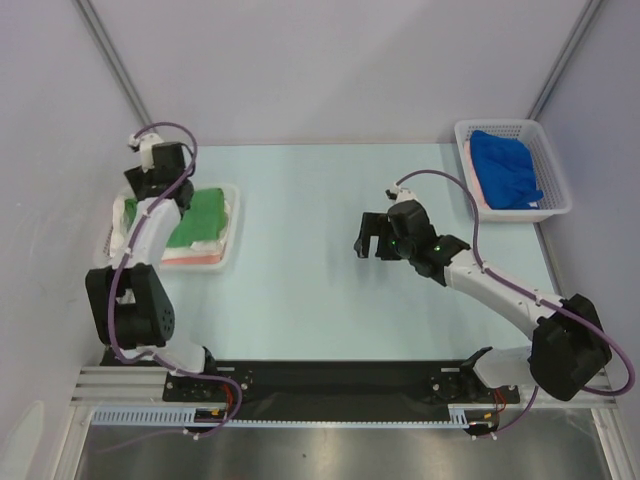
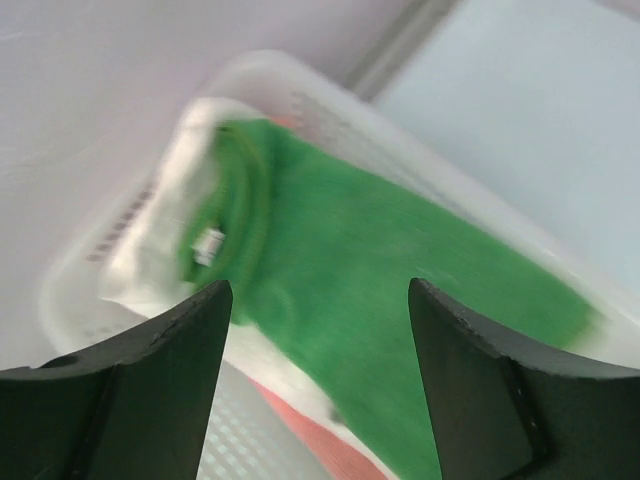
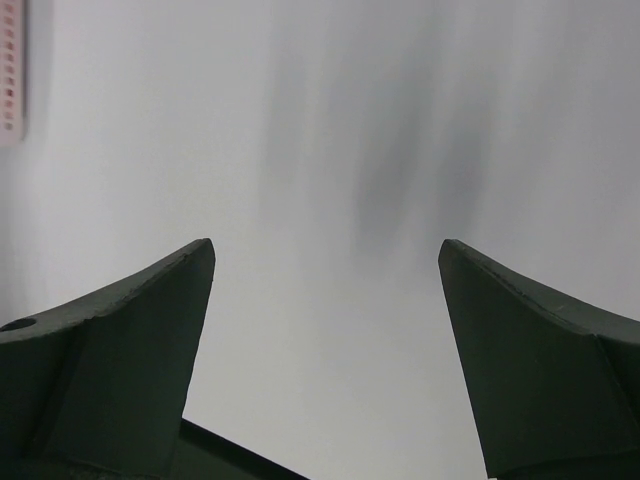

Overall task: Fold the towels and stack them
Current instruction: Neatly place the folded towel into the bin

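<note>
A folded green towel (image 1: pixel 205 215) (image 2: pixel 380 270) tops a stack in the left basket (image 1: pixel 232 225) (image 2: pixel 300 100). Under it lie a white towel (image 2: pixel 160 250) and a salmon pink towel (image 1: pixel 195 258) (image 2: pixel 320 440). My left gripper (image 1: pixel 150 188) (image 2: pixel 320 285) hovers above the green towel's left part, open, with nothing between its fingers. A crumpled blue towel (image 1: pixel 505 170) fills the right basket (image 1: pixel 555 170) at the back right. My right gripper (image 1: pixel 365 240) (image 3: pixel 325 245) stands open over the bare table middle, holding nothing.
The pale table (image 1: pixel 300 300) spans the space between the two baskets. Grey walls close in on the left, back and right. The arm bases sit on a black rail (image 1: pixel 330 380) at the near edge.
</note>
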You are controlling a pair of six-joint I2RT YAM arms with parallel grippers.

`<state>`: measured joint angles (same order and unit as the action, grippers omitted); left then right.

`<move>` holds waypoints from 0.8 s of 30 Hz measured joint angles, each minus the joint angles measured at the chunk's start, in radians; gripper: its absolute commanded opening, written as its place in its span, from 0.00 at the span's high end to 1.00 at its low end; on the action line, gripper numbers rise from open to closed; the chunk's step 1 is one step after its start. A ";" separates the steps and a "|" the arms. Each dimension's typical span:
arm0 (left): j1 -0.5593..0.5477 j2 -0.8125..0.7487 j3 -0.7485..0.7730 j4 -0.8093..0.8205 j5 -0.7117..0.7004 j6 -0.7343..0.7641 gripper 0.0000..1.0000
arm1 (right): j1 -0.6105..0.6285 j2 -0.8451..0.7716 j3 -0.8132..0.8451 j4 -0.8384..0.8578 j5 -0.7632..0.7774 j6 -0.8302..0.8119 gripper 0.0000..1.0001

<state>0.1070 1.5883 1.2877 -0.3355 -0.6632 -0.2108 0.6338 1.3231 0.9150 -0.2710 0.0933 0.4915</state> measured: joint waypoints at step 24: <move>-0.893 -0.581 -0.280 -0.072 0.237 -0.024 0.27 | -0.082 -0.318 -0.014 -0.047 0.200 0.033 0.00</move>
<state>-0.7856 1.0069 1.0077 -0.4080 -0.4263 -0.2344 0.5514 1.0050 0.9009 -0.3180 0.2928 0.5247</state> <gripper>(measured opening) 0.734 0.994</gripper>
